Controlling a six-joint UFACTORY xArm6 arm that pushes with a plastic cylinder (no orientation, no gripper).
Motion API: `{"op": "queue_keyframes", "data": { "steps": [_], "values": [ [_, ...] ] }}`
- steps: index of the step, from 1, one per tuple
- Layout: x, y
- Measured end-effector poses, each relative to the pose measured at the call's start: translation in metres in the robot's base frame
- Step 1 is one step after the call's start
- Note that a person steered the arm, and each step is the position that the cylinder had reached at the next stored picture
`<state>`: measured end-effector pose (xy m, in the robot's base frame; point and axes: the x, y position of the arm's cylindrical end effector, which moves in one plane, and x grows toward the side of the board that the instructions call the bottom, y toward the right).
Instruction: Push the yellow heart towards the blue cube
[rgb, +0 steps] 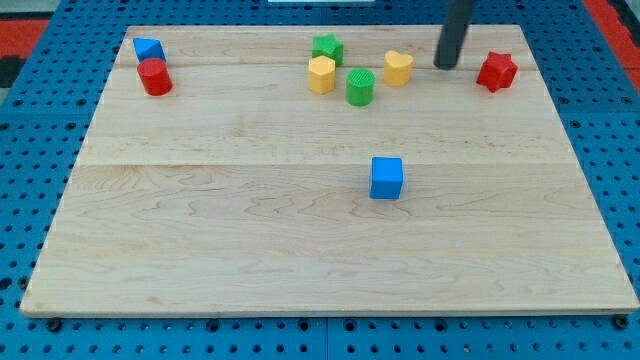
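The yellow heart (398, 68) lies near the view's top, right of centre. The blue cube (386, 178) sits near the board's middle, well below the heart. My tip (445, 66) rests on the board just right of the yellow heart, a small gap apart, between it and the red star (496, 71).
A yellow hexagonal block (321, 74), a green star-like block (327, 48) and a green cylinder (360, 87) cluster left of the heart. A red cylinder (154, 77) and a small blue block (148, 48) sit at the top left. The wooden board (200, 220) lies on a blue pegboard.
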<state>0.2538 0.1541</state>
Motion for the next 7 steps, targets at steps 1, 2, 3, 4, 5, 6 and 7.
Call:
{"op": "queue_keyframes", "data": {
  "steps": [1,2,3,4,5,6,7],
  "values": [
    [0.021,-0.066],
    [0.078,-0.082],
    [0.072,-0.082],
    [0.07,-0.082],
    [0.07,-0.082],
    [0.07,-0.082],
    [0.072,-0.082]
  ]
}}
